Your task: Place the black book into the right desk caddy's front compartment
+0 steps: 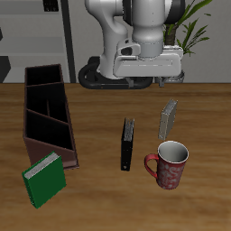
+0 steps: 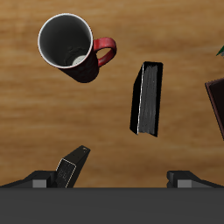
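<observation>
Black against the wooden table (image 1: 99, 194), the black book (image 1: 128, 144) lay flat and ungrasped in the exterior view, between the left desk caddy and the red mug (image 1: 168, 164), apart from both. The gripper (image 1: 152, 74) hung high above the back of the table, its fingers barely showing there. The caddy's three sections looked empty; a green book (image 1: 43, 178) leaned at its near end, by the front compartment. A small grey book (image 1: 168, 118) stood behind the mug.

In the wrist view the black book (image 2: 147, 98) lay below the gripper (image 2: 128, 178), whose fingertips (image 2: 186, 178) stood wide apart, holding nothing. The mug (image 2: 73, 46) showed a dark, empty interior, and the caddy's corner (image 2: 216, 103) just entered view.

The book is thin and flat, so a descent off its narrow axis could, I judged, push it instead of gripping it. Carrying it over, it might snag the slanted dividers or bump the green book.
</observation>
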Motion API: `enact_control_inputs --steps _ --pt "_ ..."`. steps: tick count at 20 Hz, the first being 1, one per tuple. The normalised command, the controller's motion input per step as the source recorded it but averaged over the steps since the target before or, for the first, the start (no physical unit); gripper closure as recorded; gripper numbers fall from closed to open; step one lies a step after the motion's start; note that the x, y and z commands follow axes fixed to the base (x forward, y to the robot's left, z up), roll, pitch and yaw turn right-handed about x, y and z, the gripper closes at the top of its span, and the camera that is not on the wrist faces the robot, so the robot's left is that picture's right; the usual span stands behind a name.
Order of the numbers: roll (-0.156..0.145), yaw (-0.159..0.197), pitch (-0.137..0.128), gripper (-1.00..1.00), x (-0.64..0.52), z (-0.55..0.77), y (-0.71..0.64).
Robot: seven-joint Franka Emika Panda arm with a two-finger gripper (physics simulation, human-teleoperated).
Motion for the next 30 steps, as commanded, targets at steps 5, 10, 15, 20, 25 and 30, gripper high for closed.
enact_control_inputs --steps 5,10,15,20,25,30 --pt "0.007 0.066 0.010 -1.00 0.34 -0.03 -0.16" --pt "-0.003 0.023 0.013 -1.00 0.19 -0.08 -0.14" --pt "0.010 0.019 -0.012 -1.00 0.24 -0.06 -0.15" --pt "-0.012 -0.005 -0.012 -1.00 0.19 -0.08 -0.11" --pt "-0.031 -0.015 -0.011 -1.00 0.11 -0.04 -0.06" --pt "0.007 -0.016 -0.015 -1.00 0.14 -0.05 -0.05"
